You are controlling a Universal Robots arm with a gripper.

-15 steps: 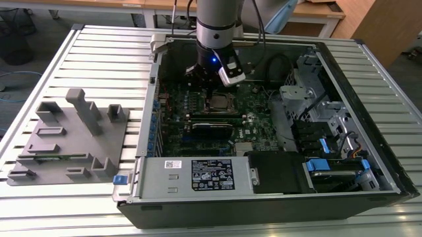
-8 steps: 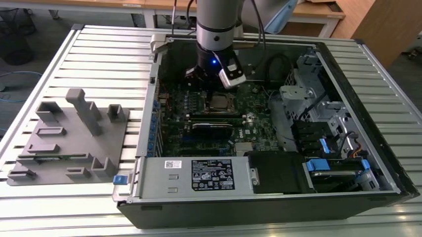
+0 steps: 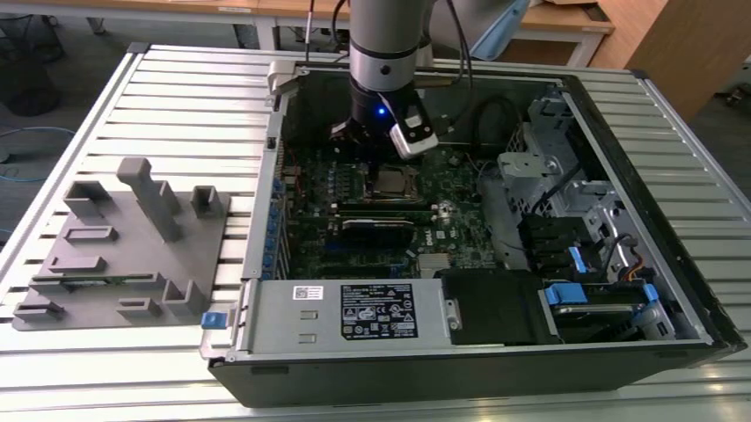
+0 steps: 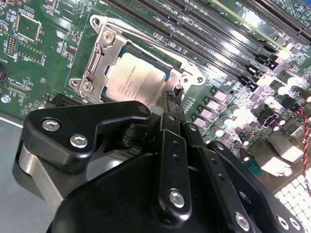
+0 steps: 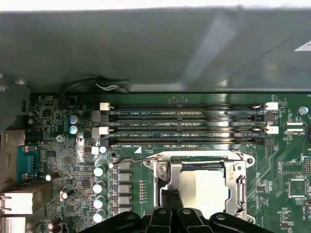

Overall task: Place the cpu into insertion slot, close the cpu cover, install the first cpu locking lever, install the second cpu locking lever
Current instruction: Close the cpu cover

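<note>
The cpu [image 4: 138,80] lies flat in the insertion slot [image 4: 193,77], its pale silvery top showing. The cpu cover [image 4: 104,53] lies down over it, framing the chip through its cutout. In the first wrist view the cpu [image 5: 206,191] sits inside the cover [image 5: 165,177], and a thin wire lever [image 5: 133,158] runs along the socket side nearest the memory slots. My gripper [image 4: 173,97] is shut, its black fingertips together at the socket's edge beside the chip, seen also as the gripper [image 5: 167,196]. In the exterior view the gripper [image 3: 378,171] hangs right over the socket [image 3: 396,183].
Long black memory slots [image 5: 184,127] run beside the socket. The open computer case has a wall [image 5: 146,48] close behind, a power supply [image 3: 352,312] in front and drive cages [image 3: 564,193] on the exterior view's right. A grey fixture [image 3: 118,246] stands on the slatted table.
</note>
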